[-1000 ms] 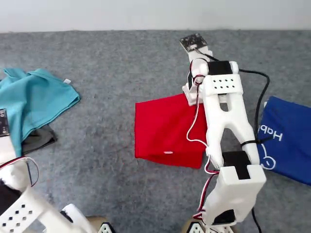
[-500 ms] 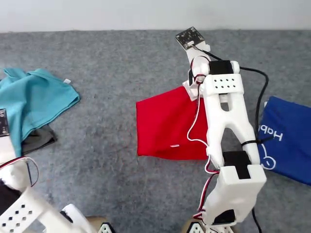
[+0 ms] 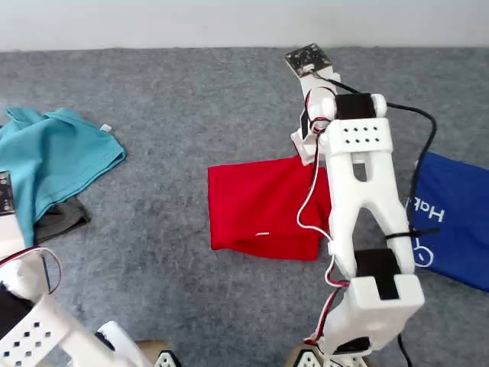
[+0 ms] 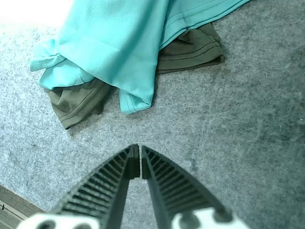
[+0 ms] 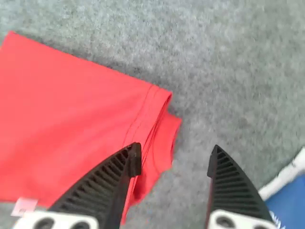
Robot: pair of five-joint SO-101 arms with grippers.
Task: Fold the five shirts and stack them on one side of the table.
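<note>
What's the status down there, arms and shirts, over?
Left gripper shut, above grey carpet by crumpled teal fabric shirt. Right gripper open over edge of folded red fabric shirt. Blue printed shirt alongside, not blocking.

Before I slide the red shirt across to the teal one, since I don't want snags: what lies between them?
Just bare grey table surface, as the high view shows, between the red shirt and the teal shirt.
</note>
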